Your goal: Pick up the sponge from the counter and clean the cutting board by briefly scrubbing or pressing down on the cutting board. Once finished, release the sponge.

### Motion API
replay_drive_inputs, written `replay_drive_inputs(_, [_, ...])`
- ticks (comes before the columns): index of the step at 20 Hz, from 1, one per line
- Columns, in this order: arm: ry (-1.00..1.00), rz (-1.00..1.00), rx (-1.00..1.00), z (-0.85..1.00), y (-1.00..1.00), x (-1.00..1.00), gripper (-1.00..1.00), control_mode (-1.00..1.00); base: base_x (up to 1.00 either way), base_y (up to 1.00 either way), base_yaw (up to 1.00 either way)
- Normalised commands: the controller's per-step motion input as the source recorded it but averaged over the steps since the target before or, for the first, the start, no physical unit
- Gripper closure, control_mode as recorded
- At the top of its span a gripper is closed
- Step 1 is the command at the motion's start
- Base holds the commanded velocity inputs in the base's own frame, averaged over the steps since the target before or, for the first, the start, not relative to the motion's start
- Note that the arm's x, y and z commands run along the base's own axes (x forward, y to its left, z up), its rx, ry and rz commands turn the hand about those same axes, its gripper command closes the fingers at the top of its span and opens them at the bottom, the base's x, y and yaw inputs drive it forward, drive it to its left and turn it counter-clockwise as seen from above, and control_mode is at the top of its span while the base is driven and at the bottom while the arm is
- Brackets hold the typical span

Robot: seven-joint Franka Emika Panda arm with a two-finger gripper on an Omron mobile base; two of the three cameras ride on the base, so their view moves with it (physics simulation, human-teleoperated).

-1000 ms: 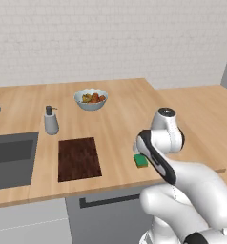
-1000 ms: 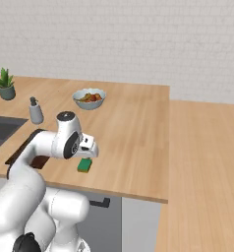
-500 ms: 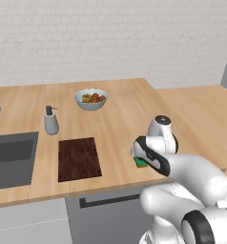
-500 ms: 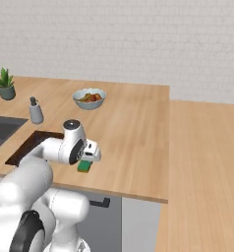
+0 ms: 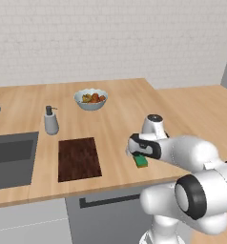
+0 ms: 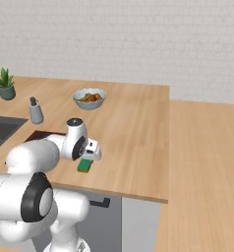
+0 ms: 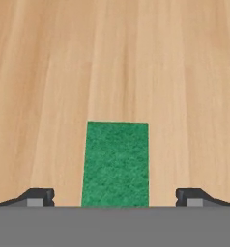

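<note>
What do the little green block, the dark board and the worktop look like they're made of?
The sponge has a green top that looks like rough, fibrous scouring pad, matte and speckled. The cutting board seems to be dark reddish-brown wood with streaky grain and no shine. The counter looks like light tan wood with long plank grain and a smooth finish.

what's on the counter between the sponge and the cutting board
Nothing: in the left base view, bare counter separates the sponge from the cutting board. The open pincer straddles the sponge in the hand view.

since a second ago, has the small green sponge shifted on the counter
No. The small green sponge lies in the same spot, right of the dark reddish-brown cutting board.
</note>
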Motion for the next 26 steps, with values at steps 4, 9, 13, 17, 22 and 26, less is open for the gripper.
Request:
replay_drive_inputs(4, [0.01, 0.0, 0.0, -0.23, 0.0, 0.07, -1.0, -1.0, 0.0, 0.0, 0.0])
replay_drive_inputs(9, [0.0, 0.0, 0.0, -0.29, 0.0, 0.0, -1.0, -1.0, 0.0, 0.0, 0.0])
replay_drive_inputs(13, [0.0, 0.0, 0.0, -0.26, 0.0, 0.01, -1.0, -1.0, 0.0, 0.0, 0.0])
replay_drive_inputs(17, [0.0, 0.0, 0.0, -0.18, 0.0, 0.09, -1.0, -1.0, 0.0, 0.0, 0.0])
replay_drive_inputs(22, [0.0, 0.0, 0.0, -0.13, 0.0, 0.15, -1.0, -1.0, 0.0, 0.0, 0.0])
replay_drive_inputs(26, [0.0, 0.0, 0.0, -0.01, 0.0, 0.08, 1.0, -1.0, 0.0, 0.0, 0.0])
